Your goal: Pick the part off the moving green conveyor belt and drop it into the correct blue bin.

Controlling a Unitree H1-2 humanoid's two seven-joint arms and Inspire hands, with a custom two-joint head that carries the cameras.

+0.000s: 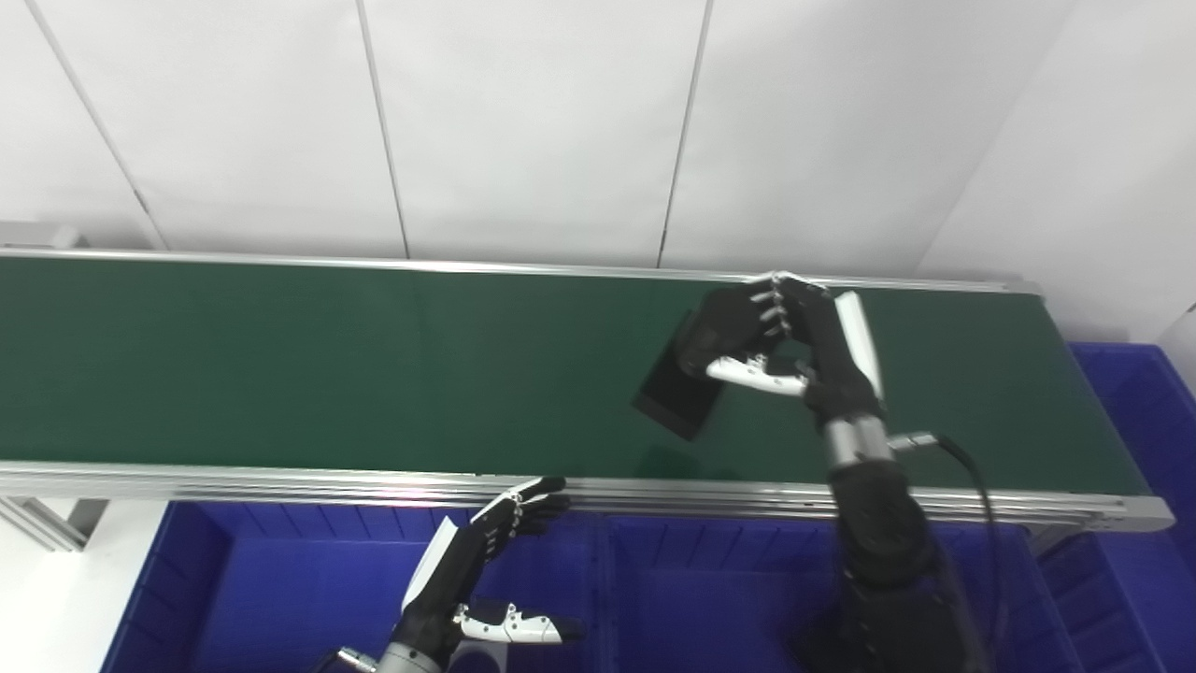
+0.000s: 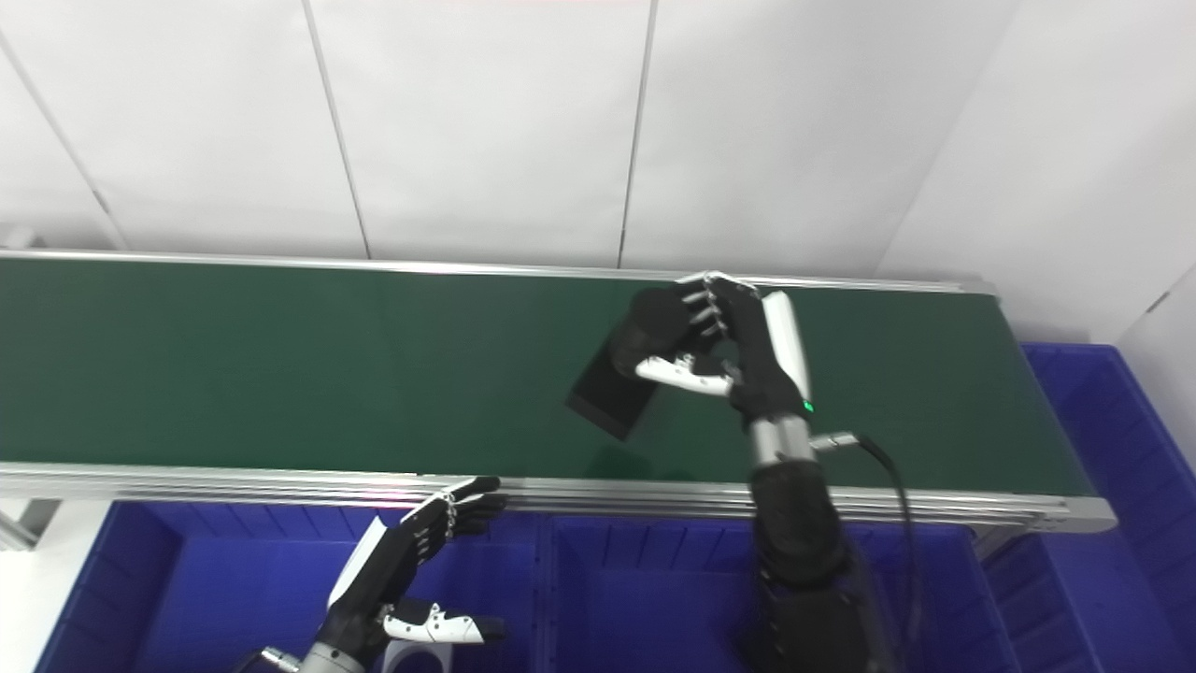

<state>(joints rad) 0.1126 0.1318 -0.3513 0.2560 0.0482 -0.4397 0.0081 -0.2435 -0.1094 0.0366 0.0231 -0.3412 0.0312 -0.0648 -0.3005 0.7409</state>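
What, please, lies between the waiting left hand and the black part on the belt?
Only bare green belt and its near metal rail separate the left hand from the black part, seen in both eye views.

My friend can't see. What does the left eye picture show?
The robot's right hand grips a flat black part above the green conveyor belt. Its left hand waits open over the blue bins below.

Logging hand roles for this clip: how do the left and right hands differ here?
The right hand is over the green conveyor belt, closed on the flat black rectangular part. The left hand holds nothing, fingers apart, low over a blue plastic bin. Both are black with white panels.
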